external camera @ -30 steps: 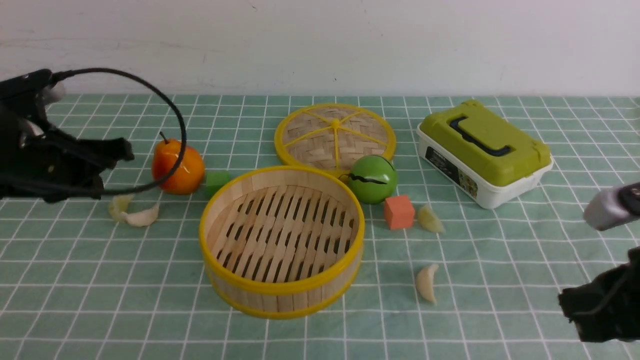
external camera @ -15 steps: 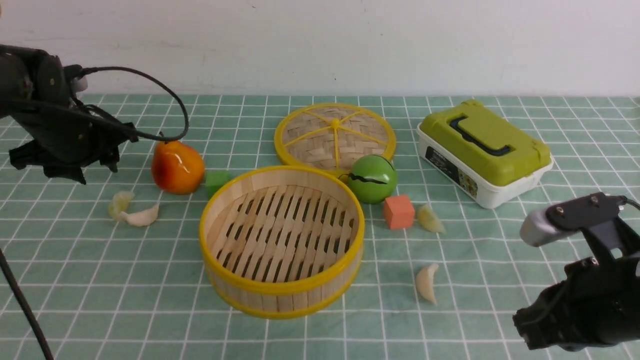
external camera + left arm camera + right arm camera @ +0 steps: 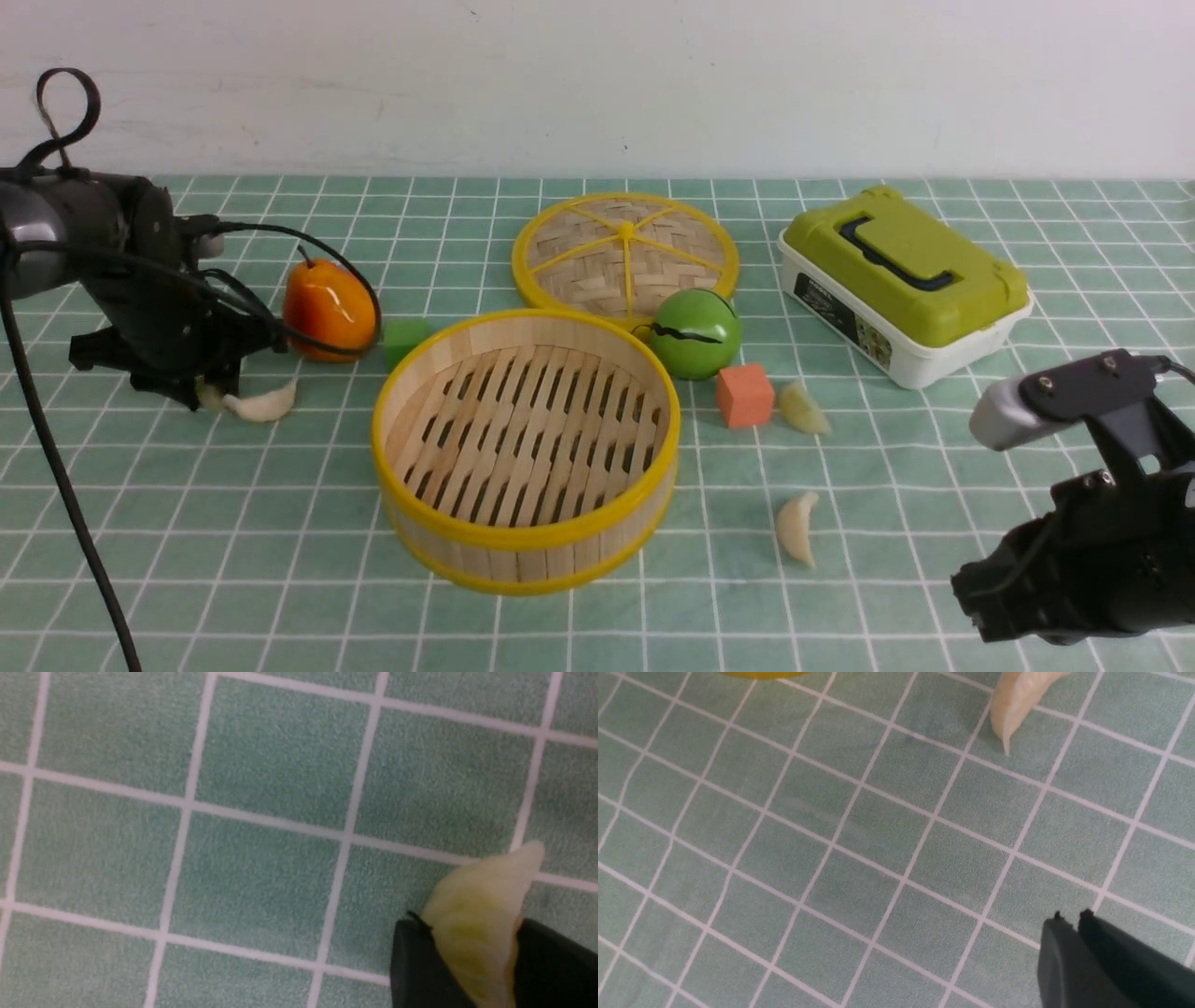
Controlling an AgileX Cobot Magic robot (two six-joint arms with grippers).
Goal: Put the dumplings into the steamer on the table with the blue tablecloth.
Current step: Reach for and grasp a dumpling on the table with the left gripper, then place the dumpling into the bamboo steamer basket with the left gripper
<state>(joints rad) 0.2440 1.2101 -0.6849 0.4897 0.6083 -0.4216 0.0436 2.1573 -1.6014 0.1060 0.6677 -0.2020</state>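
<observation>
Upper right of the front view: white box (image 3: pixel 901 280) with lime lid and black handle, lid shut, contents hidden. Dark label (image 3: pixel 834 313) on its side wall, print too small to read. Centre frame: steamer (image 3: pixel 523 539) upright on the worktop (image 3: pixel 233 541) with teal grid cloth; only its slatted floor shows inside. Woven lid disc (image 3: pixel 597 261) lies flat just behind it. Left edge: left claw (image 3: pixel 472 924) down at the cloth, jaws closed partway against both sides of a yellow-green dumpling (image 3: pixel 486 882) at cloth level. White dumpling (image 3: pixel 261 404) on the cloth, touching or just beside that one, can't tell which. Right of the steamer: second yellow-green dumpling (image 3: pixel 803 409) on the cloth just beside the orange cube (image 3: pixel 745 395); cream dumpling (image 3: pixel 796 528) lower in frame, on its own. Lower right corner: right claw (image 3: pixel 1069 917), tips pressed nearly together, holding nothing, well apart from the cream dumpling. Orange fruit (image 3: pixel 331 308), green cube (image 3: pixel 404 338) and green ball (image 3: pixel 695 334) sit behind the steamer.
</observation>
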